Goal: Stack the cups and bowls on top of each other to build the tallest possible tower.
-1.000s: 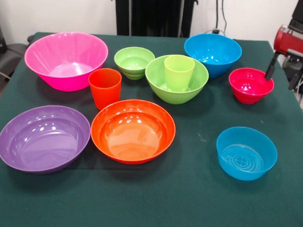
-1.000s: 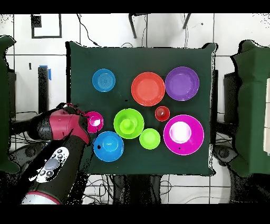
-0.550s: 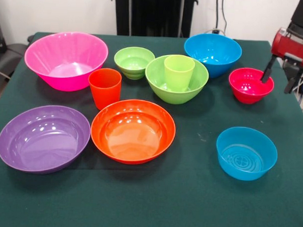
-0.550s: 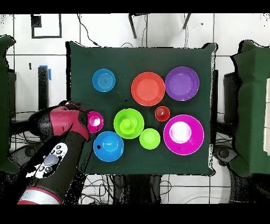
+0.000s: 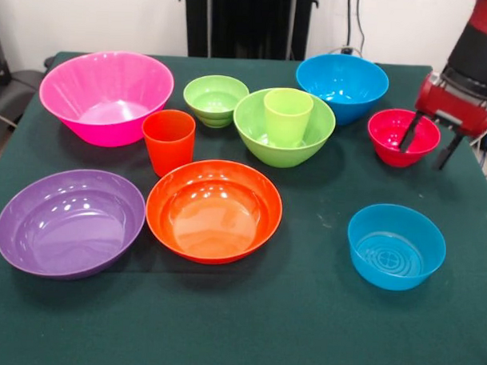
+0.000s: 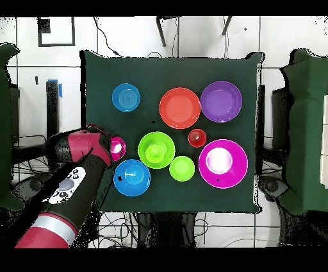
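Beside the big blue bowl [image 5: 341,86], wide-spread gripper [image 5: 425,150] straddling small red bowl's [image 5: 393,137] rim.

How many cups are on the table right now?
2. The orange cup stands on the cloth between the pink bowl and the orange bowl. The lime green cup stands inside the medium green bowl. None seems hidden.

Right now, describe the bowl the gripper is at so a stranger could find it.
In the front view, find the big blue bowl at the table's far right. Just right of it sits the small red bowl, with the open gripper straddling its rim. It is the only red one.
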You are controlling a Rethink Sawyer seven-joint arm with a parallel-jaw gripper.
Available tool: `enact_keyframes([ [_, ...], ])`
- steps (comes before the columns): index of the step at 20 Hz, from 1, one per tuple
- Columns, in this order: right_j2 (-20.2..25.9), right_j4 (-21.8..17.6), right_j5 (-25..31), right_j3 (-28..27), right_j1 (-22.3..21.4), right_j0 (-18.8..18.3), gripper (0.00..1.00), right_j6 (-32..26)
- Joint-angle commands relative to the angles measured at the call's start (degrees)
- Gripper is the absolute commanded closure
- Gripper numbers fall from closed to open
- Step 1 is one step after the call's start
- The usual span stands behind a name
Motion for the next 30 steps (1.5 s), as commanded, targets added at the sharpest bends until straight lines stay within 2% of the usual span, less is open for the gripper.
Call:
enact_keyframes([
  [1,5.1,1.5,-0.9,-1.6,4.2,0.3,0.0,10.4],
  [13,8.6,3.6,3.1,1.6,0.6,-1.2,0.0,10.2],
  [21,5.2,2.9,10.0,1.7,-3.3,0.7,0.0,9.9],
  [27,6.3,4.7,7.1,1.4,-0.7,1.2,0.0,12.5],
  [30,5.9,6.0,8.2,2.2,-0.5,1.9,0.0,14.2],
])
